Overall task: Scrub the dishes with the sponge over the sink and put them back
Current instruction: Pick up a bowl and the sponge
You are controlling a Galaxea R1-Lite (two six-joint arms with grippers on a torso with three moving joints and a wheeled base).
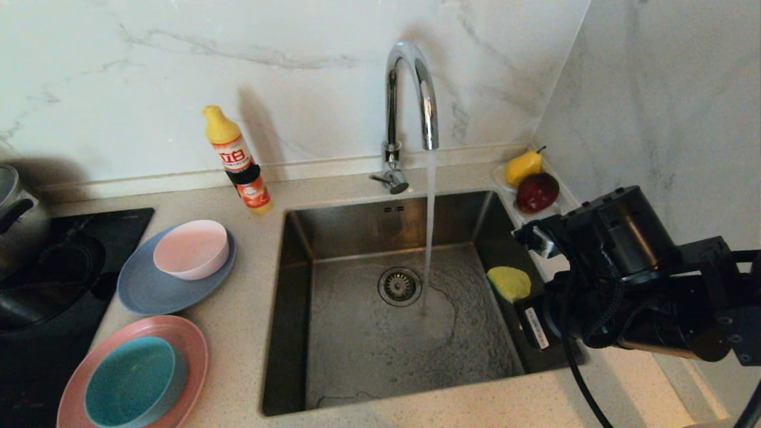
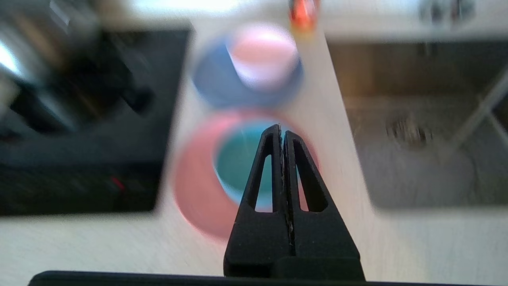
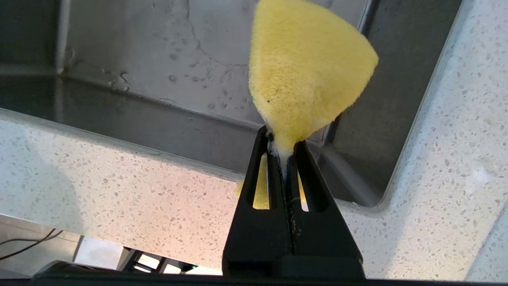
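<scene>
My right gripper (image 3: 282, 143) is shut on the yellow sponge (image 3: 305, 67), holding it over the right side of the sink (image 1: 357, 356); the sponge (image 1: 509, 283) also shows in the head view. Water runs from the faucet (image 1: 410, 89) into the sink. On the counter to the left, the pale pink bowl (image 1: 191, 248) sits on the grey-blue plate (image 1: 148, 291), and the teal bowl (image 1: 134, 380) sits on the pink plate (image 1: 190, 345). My left gripper (image 2: 281, 131) is shut and empty, hovering above the teal bowl (image 2: 238, 159) and pink plate (image 2: 194, 190); it is out of the head view.
A yellow detergent bottle (image 1: 239, 160) stands behind the dishes by the wall. A steel pot (image 1: 18, 220) sits on the black cooktop (image 1: 77, 226) at the far left. A pear (image 1: 523, 166) and a red fruit (image 1: 537, 191) lie in the back right corner.
</scene>
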